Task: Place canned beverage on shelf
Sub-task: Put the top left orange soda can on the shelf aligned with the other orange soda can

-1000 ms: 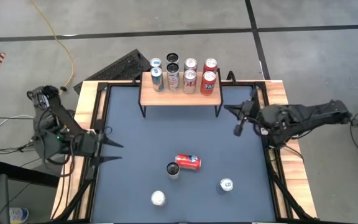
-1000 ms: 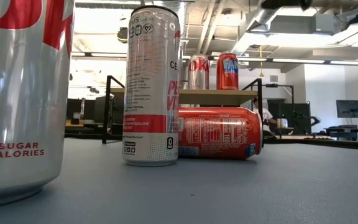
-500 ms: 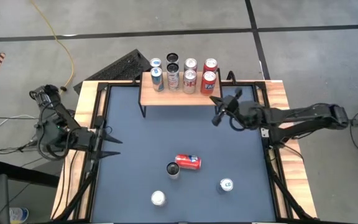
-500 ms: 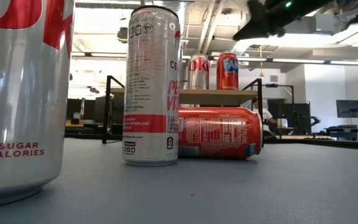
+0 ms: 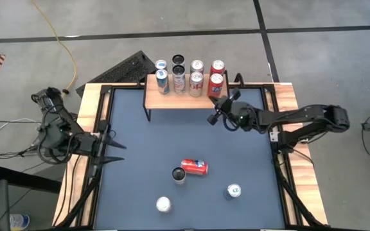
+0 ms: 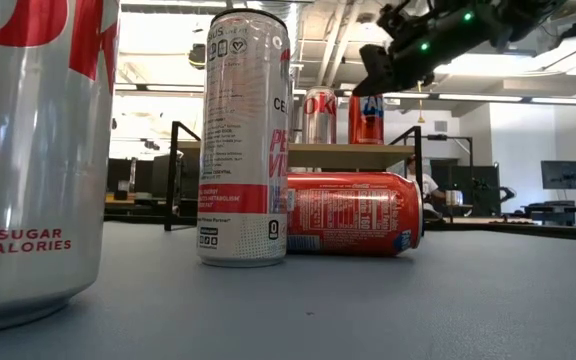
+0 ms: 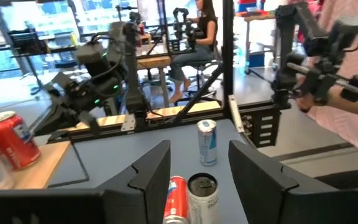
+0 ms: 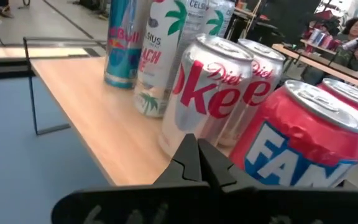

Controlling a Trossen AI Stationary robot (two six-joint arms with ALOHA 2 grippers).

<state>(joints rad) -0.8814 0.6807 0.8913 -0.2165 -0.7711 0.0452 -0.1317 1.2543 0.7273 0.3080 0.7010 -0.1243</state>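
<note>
- Dark matting is covering the table [image 5: 140,141], framed by light wood edges, with an office of desks and seated people stretching beyond it.
- Sitting at the table's 12 o'clock edge, the shelf [image 5: 172,100] is carrying eight upright cans [image 5: 189,77] in two rows along its back half.
- Reaching in from 3 o'clock, the right arm is hanging its right gripper [image 5: 218,110] just in front of the shelf's right end, closer than half a second ago; its fingers are pressed together, holding nothing.
- Waiting at 9 o'clock, the left gripper [image 5: 115,153] is pointing inward over the table edge, with its fingers partly open and nothing between them.
- Toward 6 o'clock, a red can [image 5: 194,167] is lying on its side, unmoved, touching a tall upright can [image 5: 179,174].
- Two more upright cans, a silver one [image 5: 164,205] and a blue-topped one [image 5: 234,190], are standing well apart nearer the front edge.
</note>
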